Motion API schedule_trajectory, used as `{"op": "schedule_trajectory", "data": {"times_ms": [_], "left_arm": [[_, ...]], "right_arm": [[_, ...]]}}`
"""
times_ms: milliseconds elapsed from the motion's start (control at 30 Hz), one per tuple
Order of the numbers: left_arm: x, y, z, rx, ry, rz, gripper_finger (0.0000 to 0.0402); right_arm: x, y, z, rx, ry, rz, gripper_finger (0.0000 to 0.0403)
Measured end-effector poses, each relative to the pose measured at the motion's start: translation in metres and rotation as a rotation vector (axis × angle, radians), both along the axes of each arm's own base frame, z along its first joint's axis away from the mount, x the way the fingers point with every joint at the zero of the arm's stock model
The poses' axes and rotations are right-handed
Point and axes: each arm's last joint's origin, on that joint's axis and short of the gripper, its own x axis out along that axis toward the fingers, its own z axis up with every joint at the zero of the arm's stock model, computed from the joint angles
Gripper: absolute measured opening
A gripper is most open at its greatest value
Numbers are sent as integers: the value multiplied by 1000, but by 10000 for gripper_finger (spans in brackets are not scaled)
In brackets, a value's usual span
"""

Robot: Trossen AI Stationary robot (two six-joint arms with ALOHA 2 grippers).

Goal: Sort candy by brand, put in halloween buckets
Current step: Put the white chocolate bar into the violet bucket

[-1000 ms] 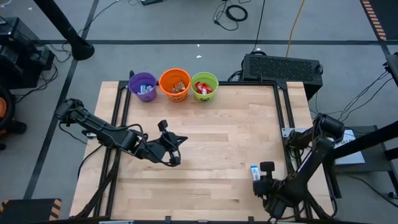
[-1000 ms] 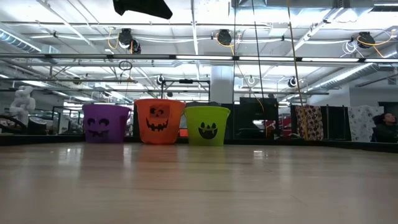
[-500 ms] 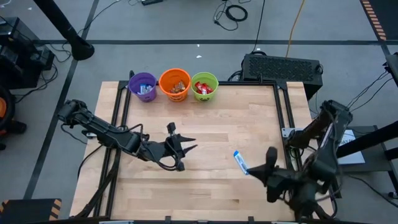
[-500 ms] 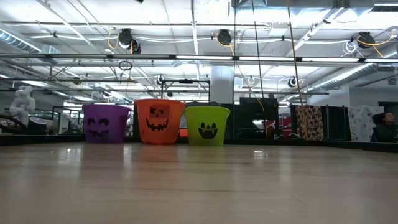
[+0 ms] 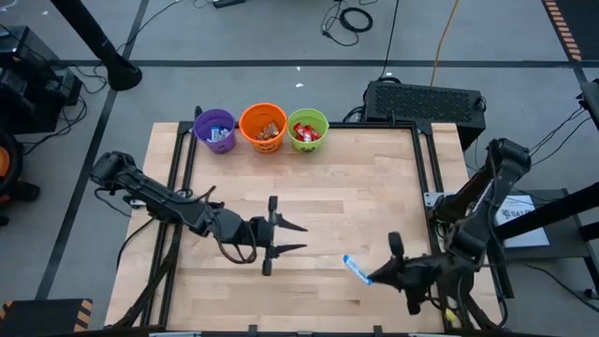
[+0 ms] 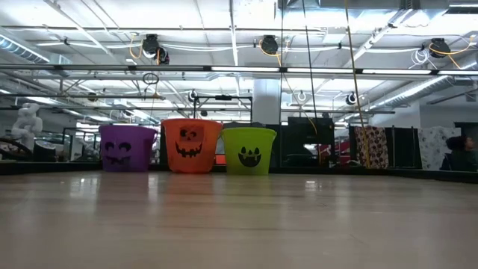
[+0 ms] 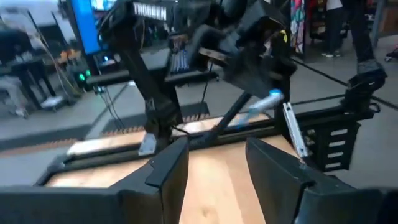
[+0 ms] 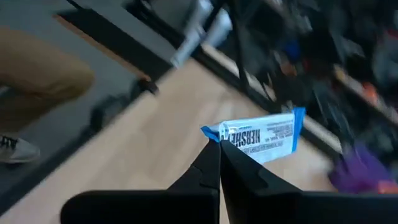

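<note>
Three halloween buckets stand in a row at the table's far edge: purple (image 5: 216,129), orange (image 5: 263,126) and green (image 5: 308,129), each with candy inside. In the low view they are purple (image 6: 128,148), orange (image 6: 191,145) and green (image 6: 249,150). My right gripper (image 5: 367,277), near the right front of the table, is shut on a blue-and-white candy bar (image 5: 353,268). My left gripper (image 5: 301,238) hovers over the table's middle, open and empty, pointing level toward the right arm. In the left wrist view its fingers (image 7: 168,171) frame that arm and the candy (image 7: 268,98). My right gripper pinches the candy wrapper's near end (image 8: 219,138) between its two fingertips (image 8: 214,163). The fingers come from the table's right, slanting slightly down. The bar sticks out beyond the fingertips toward the table's left, lifted clear of the wood.
A black box (image 5: 426,98) sits past the table's far right corner. Dark metal rails (image 5: 182,164) run along the table's left and right sides. A person's leg (image 8: 37,68) shows beyond the table in the right wrist view. Bare wood (image 5: 356,187) lies between the arms and buckets.
My right gripper has risen with the candy, lifting it off the table, and has tipped from pointing down to pointing toward the table's left. My left gripper has opened, tipped up to level and moved toward the table's right.
</note>
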Motion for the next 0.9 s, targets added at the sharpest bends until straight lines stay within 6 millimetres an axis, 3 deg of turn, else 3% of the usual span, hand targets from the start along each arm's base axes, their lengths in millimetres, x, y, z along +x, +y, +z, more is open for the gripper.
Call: {"op": "schedule_trajectory", "data": {"times_ms": [200,433,767,900], "left_arm": [[18,-10,-16,130,-81,-21,169],[28,-22,-30,112,-107,-222,175],[50,-25,-52,99,-136,-231,278],[63,-28,-56,99,-148,-246,289]], "right_arm": [[10,0,-11,21,-118,163,0],[20,-8,-14,99,-61,182,0],[26,-13,-14,143,-38,206,0],[28,-14,-15,160,-24,230,0]]}}
